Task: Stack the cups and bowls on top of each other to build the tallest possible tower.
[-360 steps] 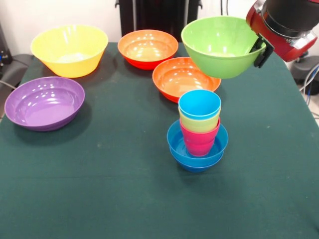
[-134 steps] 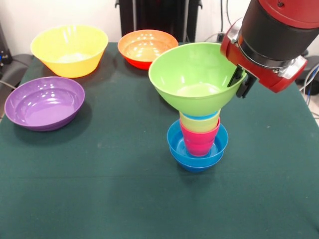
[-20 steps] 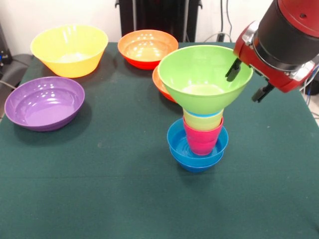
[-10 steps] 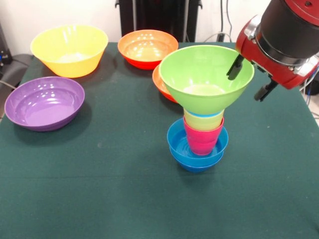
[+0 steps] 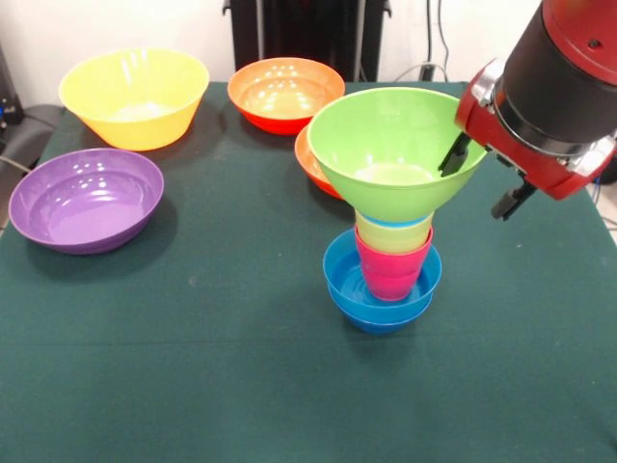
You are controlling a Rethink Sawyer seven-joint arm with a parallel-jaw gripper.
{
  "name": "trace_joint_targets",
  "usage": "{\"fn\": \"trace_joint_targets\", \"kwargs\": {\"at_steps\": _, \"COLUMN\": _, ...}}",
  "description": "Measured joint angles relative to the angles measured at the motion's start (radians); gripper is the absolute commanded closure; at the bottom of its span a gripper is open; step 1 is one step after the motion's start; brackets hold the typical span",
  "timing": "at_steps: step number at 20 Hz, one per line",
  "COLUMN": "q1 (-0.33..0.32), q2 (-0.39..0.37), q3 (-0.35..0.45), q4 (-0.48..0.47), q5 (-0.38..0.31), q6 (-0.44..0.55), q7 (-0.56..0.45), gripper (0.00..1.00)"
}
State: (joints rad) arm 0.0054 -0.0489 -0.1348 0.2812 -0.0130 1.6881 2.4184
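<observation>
The tower stands mid-table: small blue bowls (image 5: 381,294) nested at the base, then a pink cup (image 5: 390,270) and a yellow cup (image 5: 393,235). A light blue cup (image 5: 389,221) shows only as a thin rim. The lime green bowl (image 5: 395,149) sits upright on top of the cups. My gripper (image 5: 480,178) is open at the green bowl's right rim. One finger (image 5: 453,154) is inside the bowl and the other is outside, with the rim between them untouched.
A large yellow bowl (image 5: 135,96) and an orange bowl (image 5: 284,92) stand at the back. A second orange bowl (image 5: 307,154) is mostly hidden behind the green bowl. A purple bowl (image 5: 85,198) sits at the left.
The green bowl, carried earlier in my gripper, now rests on the cups and has been let go. Over the last half second the open gripper dropped slightly along the rim.
</observation>
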Motion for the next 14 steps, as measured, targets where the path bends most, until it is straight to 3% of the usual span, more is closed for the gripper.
{"fn": "trace_joint_targets", "kwargs": {"at_steps": 6, "q1": -0.003, "q2": 0.026, "q3": -0.01, "q4": -0.051, "q5": 0.005, "q6": 0.049, "q7": 0.0, "gripper": 0.0}}
{"fn": "trace_joint_targets", "kwargs": {"at_steps": 14, "q1": -0.007, "q2": 0.019, "q3": -0.053, "q4": -0.095, "q5": 0.036, "q6": 0.185, "q7": 0.0, "gripper": 0.0}}
